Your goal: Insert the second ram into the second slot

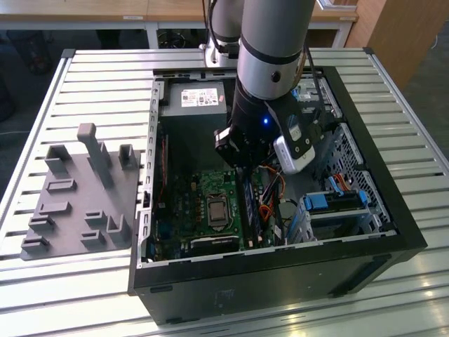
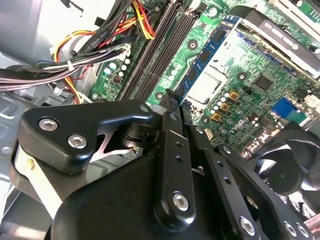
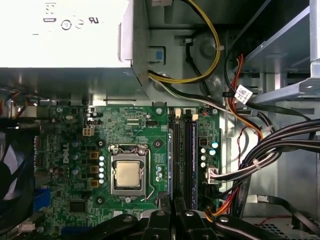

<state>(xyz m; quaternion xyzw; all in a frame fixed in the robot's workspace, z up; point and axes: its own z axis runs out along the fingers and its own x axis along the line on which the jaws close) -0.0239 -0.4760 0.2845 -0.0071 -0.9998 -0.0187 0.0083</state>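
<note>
I have the pincer (image 3: 171,202) clamped across the ram (image 3: 171,160), which stands on edge right under it, long axis in line with the dark slots (image 3: 193,150) beside the CPU (image 3: 127,174), on the exterior view's right of it.

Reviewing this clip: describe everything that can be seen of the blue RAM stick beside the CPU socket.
The second ram is a thin, long blue circuit board carrying a row of dark chips. It is held on edge above the green motherboard, parallel to the dark slots, between them and the CPU socket. The gripper is at its end toward the power supply. It is not yet seated.
</note>
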